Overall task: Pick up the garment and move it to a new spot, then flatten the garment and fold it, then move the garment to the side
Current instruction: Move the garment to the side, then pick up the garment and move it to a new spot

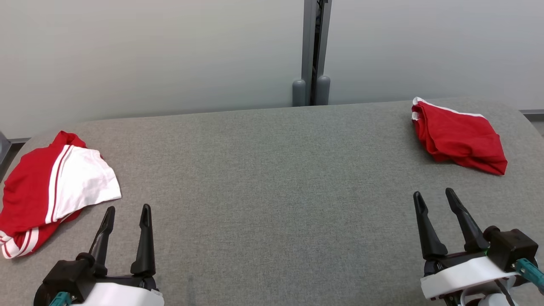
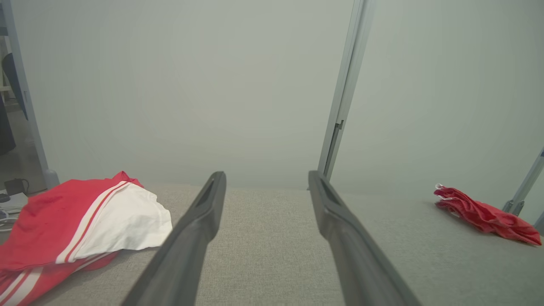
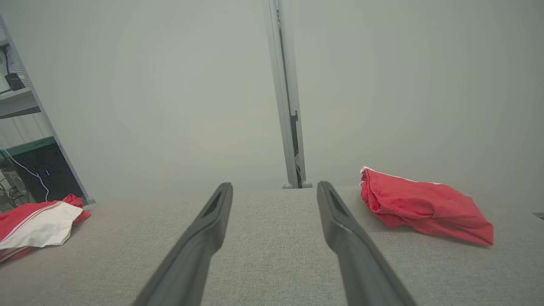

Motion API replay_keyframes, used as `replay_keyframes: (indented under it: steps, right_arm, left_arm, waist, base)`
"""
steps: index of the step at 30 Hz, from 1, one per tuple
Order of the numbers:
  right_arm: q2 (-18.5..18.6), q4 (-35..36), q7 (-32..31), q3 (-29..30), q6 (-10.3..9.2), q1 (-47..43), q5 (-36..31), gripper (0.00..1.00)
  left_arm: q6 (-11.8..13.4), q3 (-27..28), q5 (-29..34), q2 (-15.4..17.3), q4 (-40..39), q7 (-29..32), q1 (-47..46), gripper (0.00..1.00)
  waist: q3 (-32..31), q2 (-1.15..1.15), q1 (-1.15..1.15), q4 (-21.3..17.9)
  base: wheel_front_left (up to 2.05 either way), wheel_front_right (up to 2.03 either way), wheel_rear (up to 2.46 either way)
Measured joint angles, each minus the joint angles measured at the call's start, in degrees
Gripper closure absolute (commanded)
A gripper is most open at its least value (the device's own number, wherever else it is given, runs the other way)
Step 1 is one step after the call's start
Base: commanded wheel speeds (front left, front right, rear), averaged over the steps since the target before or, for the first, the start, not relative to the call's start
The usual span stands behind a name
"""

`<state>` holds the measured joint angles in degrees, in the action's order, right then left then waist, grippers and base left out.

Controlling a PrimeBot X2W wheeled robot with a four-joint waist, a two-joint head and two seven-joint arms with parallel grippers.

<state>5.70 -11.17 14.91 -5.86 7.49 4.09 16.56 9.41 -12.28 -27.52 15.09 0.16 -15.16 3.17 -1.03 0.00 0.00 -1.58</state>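
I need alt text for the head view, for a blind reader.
A grey fabric table holds two garments: a red and white garment bunched at its left edge and a loosely folded red garment at its far right. The robot's left hand and right hand, both open and empty, point up from the bottom corners.

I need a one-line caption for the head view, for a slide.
Left gripper and right gripper, both open, over a grey table; red-and-white garment at left, red garment at far right.
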Motion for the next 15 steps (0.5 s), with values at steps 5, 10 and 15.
replay_keyframes:
  steps: [5,10,15]
  right_arm:
    - [-0.6,0.5,0.0,0.0,0.00,-0.1,-0.6,0.00]
    - [-1.0,0.5,0.0,0.0,0.00,-0.2,-1.1,0.00]
    - [-1.0,0.4,0.0,0.2,0.00,-0.3,-1.8,0.00]
  left_arm:
    - [-1.7,0.7,1.3,-1.5,0.8,0.0,0.0,0.00]
    - [-2.8,1.6,2.3,-2.1,1.6,0.0,0.0,0.00]
    - [-3.4,2.2,2.9,-3.1,1.8,0.0,0.0,0.00]
  waist:
    - [0.1,0.00,0.00,0.4]
    - [0.0,0.00,0.00,0.7]
    - [0.1,0.00,0.00,0.7]
  base:
    - [0.00,0.00,0.00]
    - [0.00,0.00,0.00]
    - [0.00,0.00,0.00]
